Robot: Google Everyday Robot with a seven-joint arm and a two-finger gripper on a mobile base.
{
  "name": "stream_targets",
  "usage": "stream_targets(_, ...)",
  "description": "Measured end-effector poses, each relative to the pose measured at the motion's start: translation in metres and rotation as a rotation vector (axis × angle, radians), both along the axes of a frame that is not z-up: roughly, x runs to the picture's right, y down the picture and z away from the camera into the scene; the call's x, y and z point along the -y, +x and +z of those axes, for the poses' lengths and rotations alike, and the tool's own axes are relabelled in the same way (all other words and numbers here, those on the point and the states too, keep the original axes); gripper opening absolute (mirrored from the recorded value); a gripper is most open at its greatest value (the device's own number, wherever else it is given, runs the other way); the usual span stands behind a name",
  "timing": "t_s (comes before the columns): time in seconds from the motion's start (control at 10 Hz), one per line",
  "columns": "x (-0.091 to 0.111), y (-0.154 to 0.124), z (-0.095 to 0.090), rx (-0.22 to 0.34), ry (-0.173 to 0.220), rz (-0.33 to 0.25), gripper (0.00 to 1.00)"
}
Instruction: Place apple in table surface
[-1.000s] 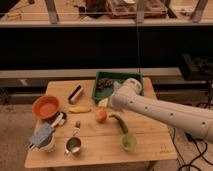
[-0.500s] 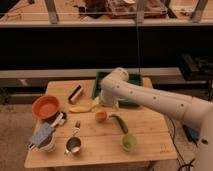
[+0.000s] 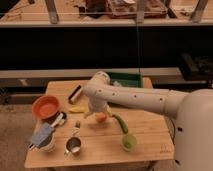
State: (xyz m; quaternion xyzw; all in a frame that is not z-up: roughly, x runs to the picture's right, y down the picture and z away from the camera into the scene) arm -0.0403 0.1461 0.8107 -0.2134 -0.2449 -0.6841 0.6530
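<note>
The apple (image 3: 101, 118), small and orange-red, sits on the light tan table surface (image 3: 147, 136) near its middle. My gripper (image 3: 94, 111) hangs from the white arm, which reaches in from the right. It is just above and slightly left of the apple, very close to it or touching it. The gripper partly hides the apple's top left side.
A yellow banana-like fruit (image 3: 77, 109) lies left of the apple. An orange bowl (image 3: 46, 106) is at the left. A green elongated item (image 3: 120, 123) and a green cup (image 3: 128, 143) are to the right. A metal cup (image 3: 74, 146) stands in front. A dark green tray (image 3: 126, 80) is at the back.
The arm has swung left across the table and the gripper has come down by the apple. The apple stays on the table at the same spot.
</note>
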Motion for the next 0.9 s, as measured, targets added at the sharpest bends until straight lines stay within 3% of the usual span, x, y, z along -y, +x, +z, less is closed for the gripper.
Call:
stream_targets(0.1,-0.008,0.005,0.013,-0.032,-0.003,0.007,0.80)
stream_targets(0.3,-0.007,0.014,0.026,-0.046,0.010,0.042,0.80)
stream_targets(0.6,0.004,0.015,0.036,-0.041,0.027,0.078,0.80)
stream_targets(0.9,0.007,0.013,0.054,-0.036,0.018,0.099,0.80)
